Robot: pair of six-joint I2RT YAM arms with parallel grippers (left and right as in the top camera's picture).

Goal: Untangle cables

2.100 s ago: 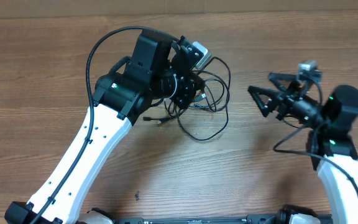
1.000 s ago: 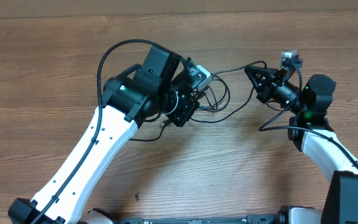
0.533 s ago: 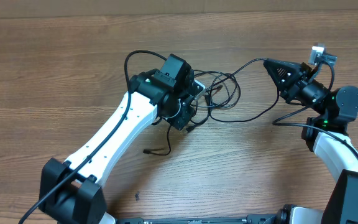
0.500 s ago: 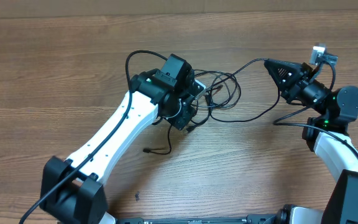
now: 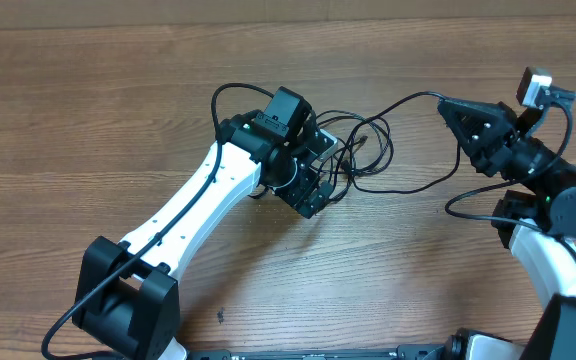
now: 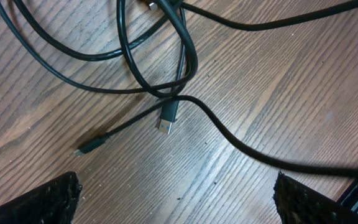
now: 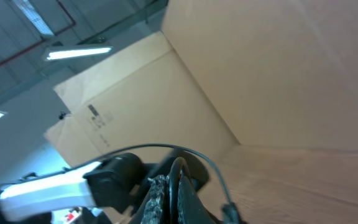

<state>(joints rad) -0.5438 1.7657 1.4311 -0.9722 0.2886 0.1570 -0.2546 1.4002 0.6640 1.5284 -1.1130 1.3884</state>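
Thin black cables lie looped together on the wooden table, just right of my left gripper. In the left wrist view the left gripper stands wide open above the wood, nothing between its fingertips. Ahead of it cable strands cross, with a USB plug and a smaller plug lying loose. My right gripper is raised at the right, shut on one cable strand that stretches left to the tangle. In the right wrist view, that strand arches out from between the right gripper's closed fingers.
The left arm reaches diagonally across the table from the lower left. Thicker black wires hang by the right arm. A cardboard wall stands behind the table's far edge.
My left gripper has opened and let go of the cables, which now lie loose under it. The right gripper has pulled its strand a little farther right.
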